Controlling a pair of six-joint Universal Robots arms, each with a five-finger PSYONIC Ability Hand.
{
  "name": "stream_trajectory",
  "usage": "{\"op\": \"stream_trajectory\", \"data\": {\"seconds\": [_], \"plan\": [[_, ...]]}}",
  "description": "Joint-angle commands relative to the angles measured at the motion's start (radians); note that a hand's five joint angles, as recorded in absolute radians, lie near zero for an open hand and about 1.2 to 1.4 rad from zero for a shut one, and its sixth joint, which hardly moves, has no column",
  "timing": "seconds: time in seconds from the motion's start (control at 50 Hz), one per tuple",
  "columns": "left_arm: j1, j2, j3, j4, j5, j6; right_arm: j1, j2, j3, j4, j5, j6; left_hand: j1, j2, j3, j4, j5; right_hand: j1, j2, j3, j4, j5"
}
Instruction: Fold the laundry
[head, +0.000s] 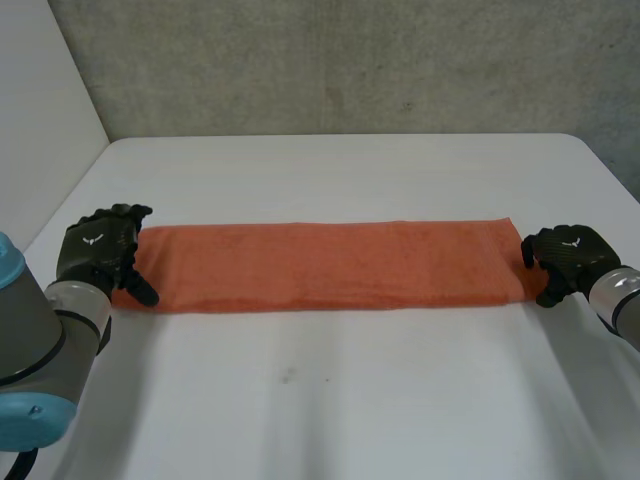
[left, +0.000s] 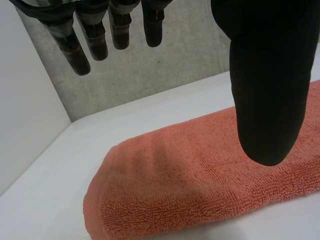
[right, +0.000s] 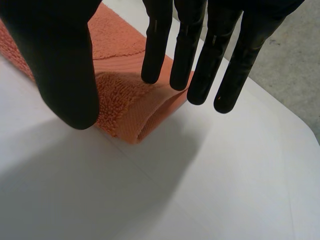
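Observation:
An orange towel (head: 320, 265), folded into a long narrow strip, lies flat across the white table (head: 330, 400). My left hand (head: 98, 245) is at its left end. In the left wrist view its fingers (left: 100, 35) and thumb (left: 270, 90) hang straight and apart above the towel's end (left: 200, 185), holding nothing. My right hand (head: 568, 255) is at the towel's right end. There the thumb (right: 60, 65) stands at the near side of the end corner (right: 125, 105), and the straight fingers (right: 200, 50) reach down over its top, two tips touching the cloth.
A grey wall stands behind the table's far edge (head: 340, 136). A white panel (head: 40, 110) rises at the left. Bare tabletop lies in front of and behind the towel.

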Motion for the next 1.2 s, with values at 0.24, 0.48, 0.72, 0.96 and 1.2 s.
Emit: {"op": "stream_trajectory", "data": {"seconds": [0.24, 0.48, 0.72, 0.96, 1.2], "plan": [[-0.002, 0.003, -0.014, 0.001, 0.002, 0.0, -0.015, 0.078, -0.074, 0.012, 0.015, -0.006, -0.006, 0.009, 0.006, 0.007, -0.033, 0.815, 0.713, 0.718, 0.72, 0.745], [-0.005, 0.006, -0.022, -0.001, 0.002, 0.0, -0.128, 0.031, -0.101, 0.013, 0.185, -0.033, -0.006, 0.009, 0.006, 0.007, -0.033, 0.815, 0.713, 0.718, 0.72, 0.745], [-0.016, 0.009, -0.023, -0.002, 0.001, 0.0, -0.257, -0.018, -0.147, 0.013, 0.252, -0.19, -0.006, 0.009, 0.006, 0.007, -0.033, 0.815, 0.713, 0.718, 0.72, 0.745], [-0.016, 0.011, -0.025, -0.001, -0.001, 0.0, 0.267, -0.121, -0.235, -0.018, 0.14, 0.06, -0.006, 0.009, 0.006, 0.007, -0.033, 0.815, 0.713, 0.718, 0.72, 0.745], [-0.024, 0.009, -0.026, 0.001, -0.002, 0.0, 0.722, 0.129, -0.359, -0.11, 0.069, 0.104, -0.006, 0.009, 0.006, 0.007, -0.033, 0.815, 0.713, 0.718, 0.72, 0.745]]}}
